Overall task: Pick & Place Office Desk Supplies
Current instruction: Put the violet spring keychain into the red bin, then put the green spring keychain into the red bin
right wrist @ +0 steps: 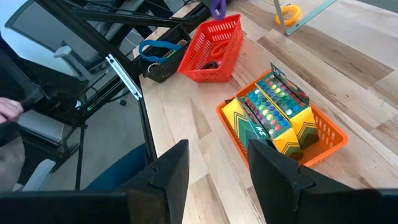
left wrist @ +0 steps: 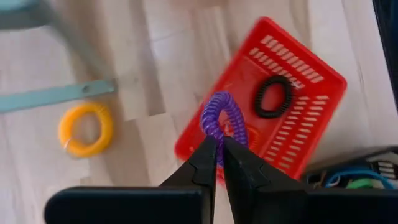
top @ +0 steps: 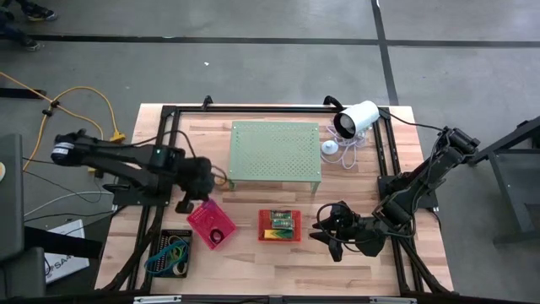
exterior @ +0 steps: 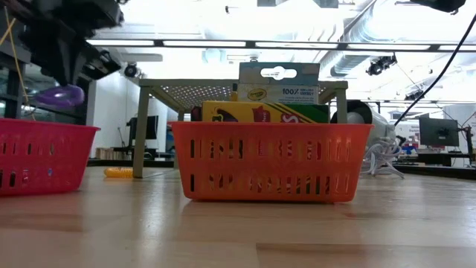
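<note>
Item: our left gripper (left wrist: 217, 142), jaws pinched on purple coiled plastic ring (left wrist: 222, 119), above pink square basket (left wrist: 314, 93); next, release inside. Right gripper (right wrist: 217, 163) idle, half-open, empty.

We see two matte-black jointed arms, each ending in a gripper (left wrist: 219, 149) with flat, tapered black fingers.

You see a pale, smooth wooden table (top: 354, 190), slotted glossy plastic trays (left wrist: 311, 87), a purple coiled plastic ring (left wrist: 222, 121), printed cardboard crayon boxes (right wrist: 273, 118), and a matt perforated stand (top: 274, 150).
</note>
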Controlling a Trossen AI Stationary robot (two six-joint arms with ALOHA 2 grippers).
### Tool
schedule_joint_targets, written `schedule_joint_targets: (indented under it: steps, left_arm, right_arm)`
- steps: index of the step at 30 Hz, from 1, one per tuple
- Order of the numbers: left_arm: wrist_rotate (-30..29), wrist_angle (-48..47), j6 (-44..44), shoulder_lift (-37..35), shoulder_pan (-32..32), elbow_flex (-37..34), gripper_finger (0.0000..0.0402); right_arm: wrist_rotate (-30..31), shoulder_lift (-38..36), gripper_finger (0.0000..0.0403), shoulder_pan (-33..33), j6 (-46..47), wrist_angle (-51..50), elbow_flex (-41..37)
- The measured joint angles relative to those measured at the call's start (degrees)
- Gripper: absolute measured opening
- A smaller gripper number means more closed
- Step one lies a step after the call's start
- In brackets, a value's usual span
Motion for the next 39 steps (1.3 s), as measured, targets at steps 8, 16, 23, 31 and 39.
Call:
schedule_joint_targets:
  steps: [8, 16, 23, 31, 39]
  left_arm:
    - [-3.8, 4.1, 0.0, 0.0, -8.1, 0.0, 0.0016]
    - [-5.1, 5.7, -2.2, 1.3, -9.7, 0.0, 0.0016]
    - [-6.1, 7.7, -2.9, 8.2, -12.5, -0.1, 0.0016]
    - [-2.5, 10.0, -1.6, 13.6, -14.4, -0.1, 0.0016]
    - [-2.6, 10.5, -1.7, 13.6, -14.4, -0.1, 0.0016]
  right_arm:
    - [0.0, 0.0, 0.0150, 0.0, 0.0, 0.0, 0.0]
    - [0.0, 0.0, 0.0151, 0.0, 0.0, 0.0, 0.0]
    - [0.0, 0.0, 0.0151, 0.0, 0.0, 0.0, 0.0]
    - [0.0, 0.0, 0.0151, 0.0, 0.0, 0.0, 0.0]
    - [0.0, 0.0, 0.0150, 0.0, 0.0, 0.0, 0.0]
